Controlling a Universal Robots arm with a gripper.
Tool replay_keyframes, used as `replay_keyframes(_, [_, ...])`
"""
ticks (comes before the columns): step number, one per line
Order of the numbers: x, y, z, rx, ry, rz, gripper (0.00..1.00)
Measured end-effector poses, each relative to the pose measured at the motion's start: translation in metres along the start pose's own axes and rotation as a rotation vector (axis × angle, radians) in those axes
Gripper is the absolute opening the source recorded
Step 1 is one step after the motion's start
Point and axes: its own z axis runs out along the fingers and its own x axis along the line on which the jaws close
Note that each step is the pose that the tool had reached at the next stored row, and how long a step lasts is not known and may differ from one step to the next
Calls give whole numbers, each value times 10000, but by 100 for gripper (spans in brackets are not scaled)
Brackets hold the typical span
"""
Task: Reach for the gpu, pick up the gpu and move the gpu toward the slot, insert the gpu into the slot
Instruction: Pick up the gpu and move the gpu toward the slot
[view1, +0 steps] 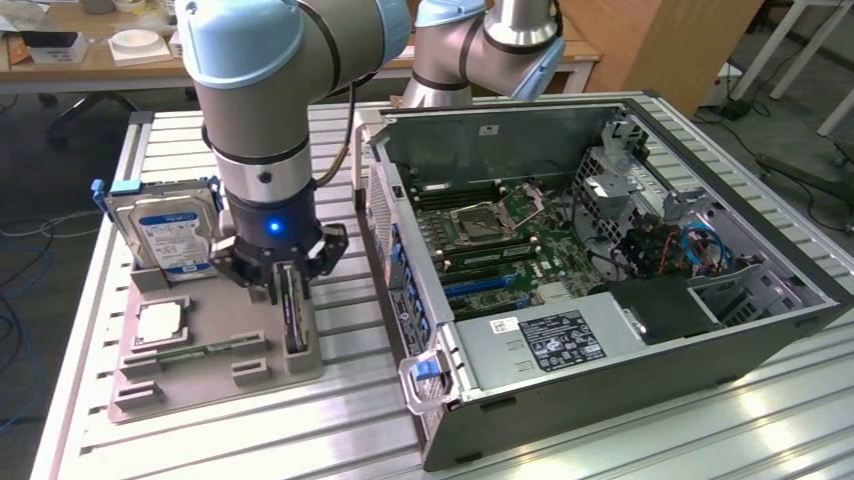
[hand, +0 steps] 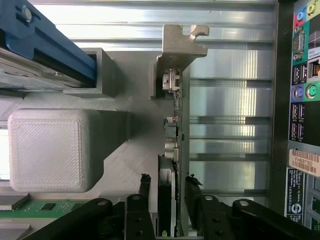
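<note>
Slotted aluminium worktop (view1: 667, 430), grey fixture tray (view1: 200, 375) beside the open PC case (view1: 601, 380). gpu (view1: 295, 320) stands on edge in the tray, near the hard drive (view1: 167, 232) and processor chip (view1: 160, 320). Hand (view1: 287, 275) is down over the card, fingers (hand: 145, 186) spread, one on each side, not clamped. Card's metal bracket (hand: 180, 42) is at the far end from the hand. Slot (view1: 478, 286) on the green motherboard (view1: 534, 245) inside the case has nothing in it.

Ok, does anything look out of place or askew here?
Nothing stands out. The gpu stands on edge, straight in its gray holder, with the open fingers on either side of it.
</note>
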Motion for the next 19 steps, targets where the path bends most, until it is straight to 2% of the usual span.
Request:
replay_keyframes(1, [0,0,0,0,0,0,46])
replay_keyframes(2, [0,0,0,0,0,0,39])
replay_keyframes(5, [0,0,0,-1,0,0,38])
replay_keyframes(6, [0,0,0,0,0,-1,31])
replay_keyframes(11, [0,0,0,0,2,0,27])
replay_keyframes(19, [0,0,1,0,0,0,26])
